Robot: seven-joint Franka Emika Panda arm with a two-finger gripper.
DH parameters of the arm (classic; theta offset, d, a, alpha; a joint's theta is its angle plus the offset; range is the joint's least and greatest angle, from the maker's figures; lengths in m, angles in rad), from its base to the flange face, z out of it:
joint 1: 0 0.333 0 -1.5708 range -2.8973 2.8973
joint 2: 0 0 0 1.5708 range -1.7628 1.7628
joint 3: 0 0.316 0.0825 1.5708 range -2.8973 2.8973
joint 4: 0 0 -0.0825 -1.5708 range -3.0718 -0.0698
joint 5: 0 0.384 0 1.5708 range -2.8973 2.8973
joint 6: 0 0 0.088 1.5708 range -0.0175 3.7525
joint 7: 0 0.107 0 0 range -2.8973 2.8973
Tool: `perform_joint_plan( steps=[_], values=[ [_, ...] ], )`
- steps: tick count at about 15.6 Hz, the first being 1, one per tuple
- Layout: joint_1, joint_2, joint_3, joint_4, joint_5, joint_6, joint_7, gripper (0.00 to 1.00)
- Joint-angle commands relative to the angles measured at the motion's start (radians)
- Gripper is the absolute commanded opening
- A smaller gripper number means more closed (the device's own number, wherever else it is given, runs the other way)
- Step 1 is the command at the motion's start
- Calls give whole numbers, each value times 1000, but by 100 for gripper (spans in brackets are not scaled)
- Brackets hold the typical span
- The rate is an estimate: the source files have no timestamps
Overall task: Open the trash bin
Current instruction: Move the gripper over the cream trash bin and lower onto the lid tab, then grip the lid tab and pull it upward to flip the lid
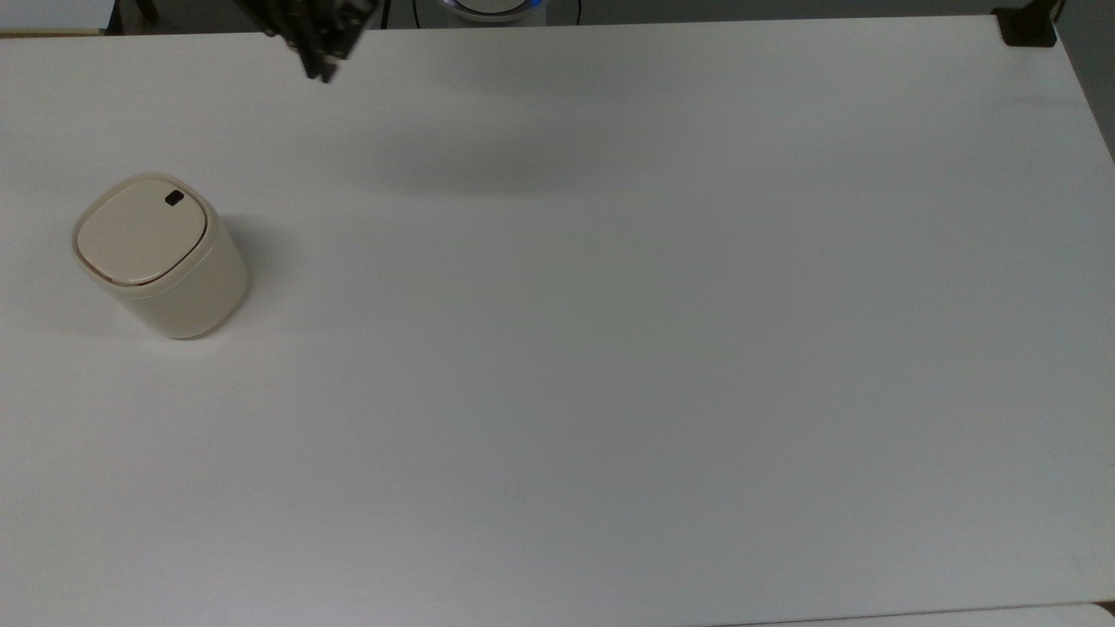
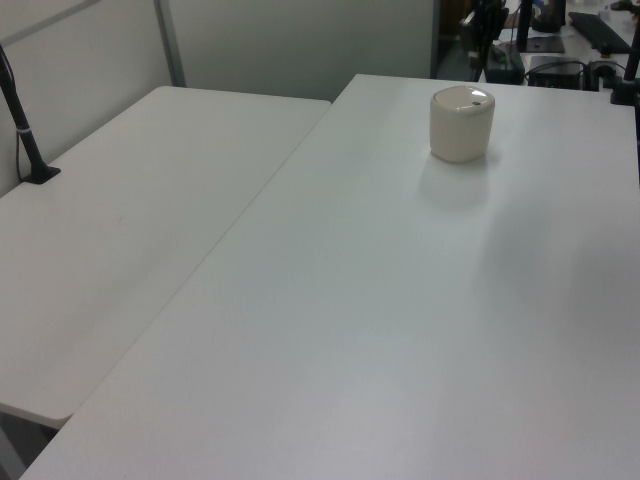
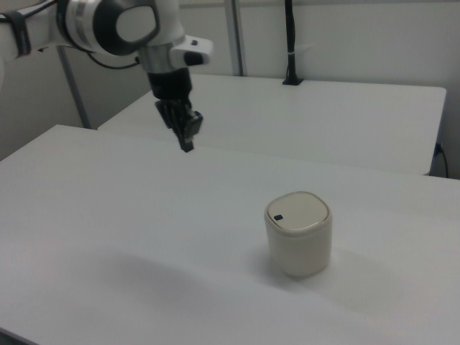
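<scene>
None of the task looks done yet — the bin [image 1: 157,257] stands on the white bench [image 1: 610,348] with its flat lid closed. In the top view the bin sits near the top view's left edge, and its small black button [image 1: 174,198] lies at the rim on the corner nearest the top view's upper right. In the right view the bin [image 3: 299,233] stands upright toward the right view's lower right, with the button [image 3: 277,218] on the side facing the arm.

The claw [image 3: 186,129] hangs in the air above the bench, well apart from the bin, pointing down and touching nothing. The claw is nearly shut and still closing; it grasps nothing. In the top view the claw [image 1: 320,43] appears at the upper edge.

Everything is left, as I judge it — reaching the bin, then probably pressing the button so the lid lifts.
</scene>
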Motion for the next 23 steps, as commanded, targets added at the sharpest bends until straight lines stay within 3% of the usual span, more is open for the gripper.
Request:
perform_joint_plan(
  steps=[1, 10, 23],
  values=[
    [-10, 42, -88, 3, 24, 127, 13, 10],
    [-98, 224, -112, -37, 24, 387, 33, 9],
    [-113, 291, -120, -58, 15, 422, 20, 5]
  ],
)
